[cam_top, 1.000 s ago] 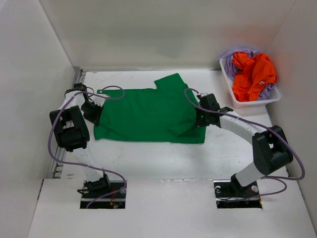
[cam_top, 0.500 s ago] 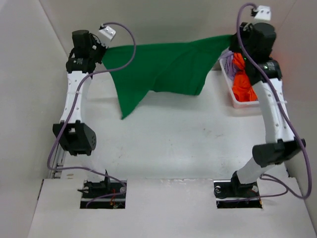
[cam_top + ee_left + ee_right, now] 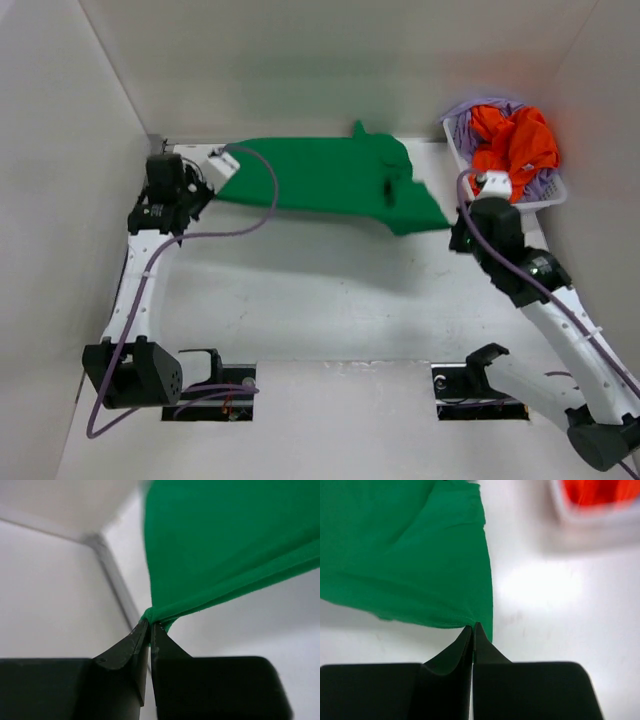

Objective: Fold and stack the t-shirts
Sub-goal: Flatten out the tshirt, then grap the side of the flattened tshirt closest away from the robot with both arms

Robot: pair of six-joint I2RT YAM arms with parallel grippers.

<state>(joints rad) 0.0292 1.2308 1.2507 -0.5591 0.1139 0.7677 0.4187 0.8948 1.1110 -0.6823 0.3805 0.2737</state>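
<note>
Both arms are dropping from the high lift of half a second ago. We are now carrying the green shirt [image 3: 320, 180] low over the far half of the desk [image 3: 330, 300] rather than up at wall height. The right arm is pulling back toward the near side, away from the basket [image 3: 552, 195].

We are keeping the shirt stretched left to right between the two claws, fairly flat. One sleeve is poking out along the far edge and a flap is hanging at the right end. It is casting a shadow on the desk beneath. We cannot tell whether any part is touching the surface.

The left claw [image 3: 212, 170] is pinching the shirt's left end. In the left wrist view its tips [image 3: 150, 626] are nearly together with a bunched fold of green cloth coming out between them.

The right claw [image 3: 452, 226] is gripping the near right corner. In the right wrist view its tips [image 3: 473, 626] are closed tight on the hemmed corner.

The orange shirt [image 3: 515, 140] is lying crumpled on top of the lavender shirt [image 3: 466, 126], both inside the basket at the far right of the desk, just beyond the right claw.
</note>
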